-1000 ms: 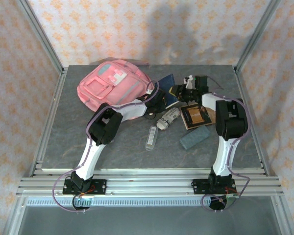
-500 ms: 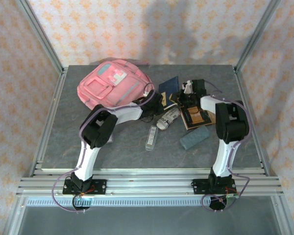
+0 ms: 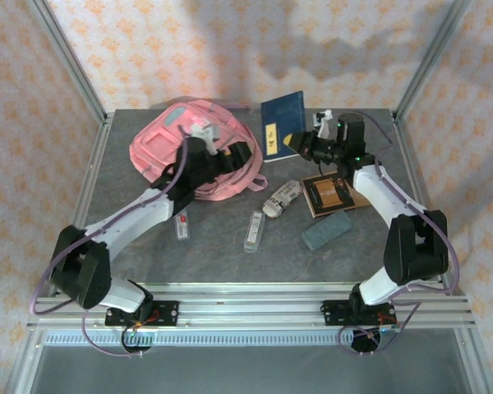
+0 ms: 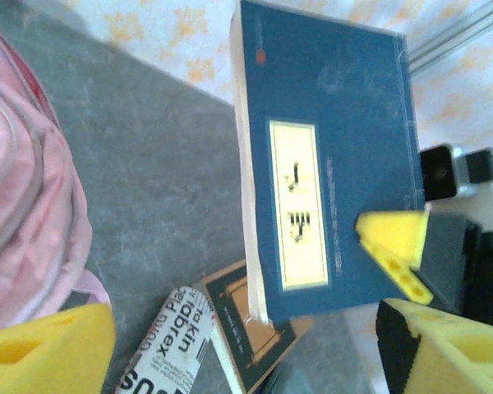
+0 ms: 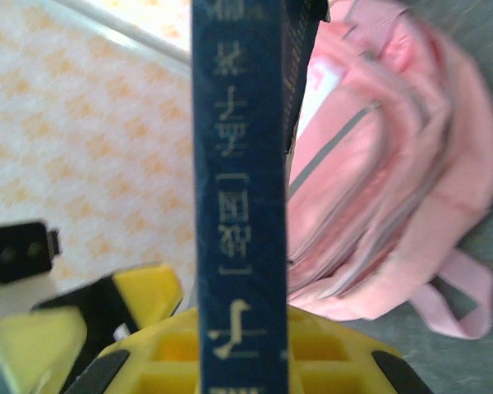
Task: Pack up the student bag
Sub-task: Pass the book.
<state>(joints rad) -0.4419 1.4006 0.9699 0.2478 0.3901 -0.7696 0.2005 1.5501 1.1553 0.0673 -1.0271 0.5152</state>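
The right gripper (image 3: 302,141) is clamped on a blue book (image 3: 280,127), pinching it near a lower corner. It holds the book up off the table (image 3: 230,267), with the cover and its pale label facing us. From the right wrist, the book's spine stands upright in that grip.

The pink backpack (image 3: 160,152) lies flat at the far left of the table. Its front pockets face up and a strap loops out toward the middle. The book hangs just to its right.

The left gripper (image 4: 246,324) sits over the backpack's right side, fingers spread wide and empty, pointing at the book. It doesn't touch the fabric.

On the table nearer us lie a white printed packet (image 3: 281,197), a brown book (image 3: 333,194), a grey block (image 3: 327,232), a clear tube (image 3: 254,231) and a small red-and-white thing (image 3: 181,227).
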